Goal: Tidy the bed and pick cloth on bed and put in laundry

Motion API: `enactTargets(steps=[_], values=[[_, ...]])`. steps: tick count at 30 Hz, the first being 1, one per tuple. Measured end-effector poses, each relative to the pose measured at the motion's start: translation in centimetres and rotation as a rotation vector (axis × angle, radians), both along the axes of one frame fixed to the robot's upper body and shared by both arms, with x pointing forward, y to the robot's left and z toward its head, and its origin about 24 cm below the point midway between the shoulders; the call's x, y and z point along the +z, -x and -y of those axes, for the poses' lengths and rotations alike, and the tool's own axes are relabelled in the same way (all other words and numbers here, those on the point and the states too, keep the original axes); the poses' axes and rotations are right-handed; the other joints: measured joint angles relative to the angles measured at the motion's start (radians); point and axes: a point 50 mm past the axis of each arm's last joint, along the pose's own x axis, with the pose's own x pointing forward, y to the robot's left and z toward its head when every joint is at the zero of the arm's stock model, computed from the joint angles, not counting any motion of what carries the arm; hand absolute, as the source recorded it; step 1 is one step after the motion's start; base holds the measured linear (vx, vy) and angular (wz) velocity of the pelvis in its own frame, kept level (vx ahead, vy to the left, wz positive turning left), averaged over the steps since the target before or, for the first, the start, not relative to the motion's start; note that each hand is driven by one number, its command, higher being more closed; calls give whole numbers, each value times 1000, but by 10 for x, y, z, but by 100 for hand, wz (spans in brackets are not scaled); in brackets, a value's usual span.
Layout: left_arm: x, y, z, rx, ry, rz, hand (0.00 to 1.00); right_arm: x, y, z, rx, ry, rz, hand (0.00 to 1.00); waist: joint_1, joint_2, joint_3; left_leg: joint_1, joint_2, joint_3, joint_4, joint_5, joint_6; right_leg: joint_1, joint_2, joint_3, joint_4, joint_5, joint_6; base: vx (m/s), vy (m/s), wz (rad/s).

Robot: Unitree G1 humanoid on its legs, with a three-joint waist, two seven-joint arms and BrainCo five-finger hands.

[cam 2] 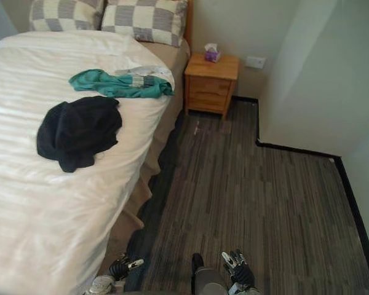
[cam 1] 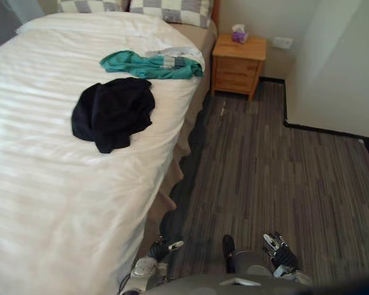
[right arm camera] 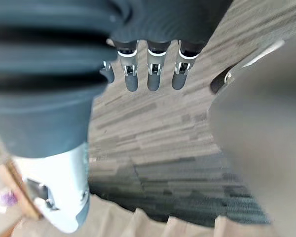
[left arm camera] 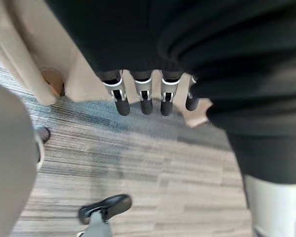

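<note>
- The bed [cam 1: 43,184], with a white striped cover, takes the side from 7 to 11 o'clock in the eye views. A beige skirt [cam 1: 172,178] hangs along its edge down to the floor.
- A black cloth [cam 1: 114,114] lies crumpled on the cover at about 10 o'clock, not far from the bed's edge.
- A teal cloth [cam 1: 149,65] lies just beyond it at 11 o'clock. A grey-white striped piece [cam 1: 175,58] touches it on the edge side.
- Two checked pillows [cam 2: 144,21] lie at the head of the bed, at 12 o'clock.
- A wooden nightstand [cam 1: 238,64] stands at 1 o'clock, just beside the bed, with a tissue box [cam 1: 238,34] on it.
- Striped carpet [cam 1: 283,172] covers the floor from 2 to 5 o'clock.
- The left hand [cam 1: 163,247] hangs at 6 o'clock beside the bed skirt. Its fingers [left arm camera: 145,96] are straight and loose, and they hold nothing.
- The right hand [cam 1: 278,249] hangs at 5 o'clock over the carpet. Its fingers [right arm camera: 154,74] are also straight, and they touch nothing.
</note>
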Motion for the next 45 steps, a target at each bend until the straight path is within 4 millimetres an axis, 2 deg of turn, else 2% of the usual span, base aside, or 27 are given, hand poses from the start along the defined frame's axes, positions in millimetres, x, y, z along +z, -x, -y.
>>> enactTargets(steps=[1,2,5,7,12,14,16,17,19,20,21,22,27,32,35,37,38,39,40,41,42,43,44,45], values=[[0,1,-2,3,-3,-7,0,-1,3,1,2,3,-8,0,-5,-18,2,10,-9,5,2,-3,-6,-15,-14,-32,110,-62,4,35,-58,-85],[1,-1,-9,12,-17,-9,0,-3,10,2,20,13,-39,0,2,-34,5,37,-22,30,1,-3,-15,5,-5,-38,91,-77,5,58,-9,-53],[-2,5,-7,39,-4,-30,0,-4,13,7,25,25,-57,0,-1,-8,-5,39,-10,34,-1,19,-10,62,27,-13,-66,-8,8,53,26,-46],[-3,11,-6,51,3,-46,0,-5,16,9,14,21,-67,0,-1,-3,-5,42,-12,28,4,27,-5,87,23,-14,-119,15,9,39,16,-25],[-5,19,-10,156,46,-57,0,-10,28,11,62,47,-125,0,5,-6,-6,56,-18,-33,75,47,-3,188,21,17,-246,71,15,64,6,-14],[-6,23,-12,230,78,-55,0,-11,30,13,76,62,-150,0,12,-13,-7,49,-33,-118,151,59,17,218,12,70,-257,74,17,77,34,-47],[-6,24,-12,237,83,-59,0,-13,33,13,70,64,-170,0,19,-23,-8,43,-46,-148,172,61,30,220,2,103,-258,78,15,72,85,-49],[-6,23,-12,242,94,-59,0,-14,36,15,53,66,-197,0,19,-22,-9,49,-65,-193,147,42,48,218,2,126,-259,82,20,30,163,-44],[-7,22,-10,244,106,-80,0,-17,42,16,-14,48,-241,0,13,-10,-11,77,-69,-227,75,37,35,211,25,126,-260,102,38,-7,119,-22],[-7,22,-11,244,104,-87,0,-18,42,16,-26,43,-245,0,14,-15,-9,80,-71,-224,71,36,32,211,25,126,-260,103,40,1,19,-7],[-10,19,-11,244,116,-139,0,-19,47,12,-101,33,-258,0,19,-14,8,97,-45,-246,-14,-34,-16,153,34,-1,-265,148,29,16,17,-7],[-9,19,-10,244,120,-137,0,-19,47,14,-99,39,-257,0,21,-8,13,95,-46,-251,0,-30,-20,156,33,2,-265,147,27,20,23,-6],[-10,20,-10,241,118,-140,0,-19,46,14,-96,41,-256,0,23,-11,16,92,-82,-260,16,24,-6,163,0,12,-265,139,29,15,27,-6],[-9,20,-13,241,108,-134,0,-19,46,13,-86,39,-253,0,23,-20,22,68,-91,-282,5,28,-4,152,-25,-27,-266,141,34,-31,27,24],[-6,15,-14,233,100,-98,0,-17,42,14,-87,39,-231,0,15,-23,45,59,-59,-275,-31,-14,-11,143,-13,-71,-266,145,36,-73,3,36],[-5,11,-15,229,90,-83,0,-16,42,15,-84,47,-228,0,28,-6,47,58,-32,-251,-18,-35,-44,145,10,-76,-257,133,20,-62,-39,-9],[-5,12,-15,224,82,-88,0,-15,39,18,-73,60,-212,0,28,14,46,62,-3,-231,-6,-42,-60,133,31,-99,-202,107,-2,58,-69,-37],[-5,14,-16,216,73,-91,0,-13,36,20,-62,76,-193,0,23,30,47,62,24,-217,26,-44,-80,110,48,-121,-102,44,-15,195,-79,-52],[-5,16,-20,212,58,-93,0,-13,34,19,-40,78,-188,0,24,18,55,36,27,-194,126,-31,-98,89,42,-115,-35,-15,-14,207,-97,-48],[-4,15,-20,199,48,-90,0,-12,33,18,-29,78,-184,0,21,11,54,9,29,-189,186,-17,-121,84,42,-108,-22,-28,-17,195,-164,-49],[-3,11,-17,184,39,-76,0,-12,33,19,-9,82,-179,0,19,9,52,-53,39,-191,323,35,-131,93,37,-89,-23,-44,-36,186,-273,-46],[-2,9,-15,192,46,-59,0,-11,32,22,6,90,-174,0,21,8,56,-125,66,-201,507,116,-102,114,36,-68,-27,-56,-51,196,-283,-44],[-2,8,-16,201,45,-51,0,-10,32,24,12,96,-173,0,20,17,64,-166,83,-211,601,174,-87,131,42,-58,-32,-62,-61,213,-210,-51],[-1,5,-15,225,53,-33,0,-10,32,27,27,107,-172,0,14,23,84,-251,117,-252,785,265,-55,173,50,-28,-55,-69,-80,203,-144,-55]])
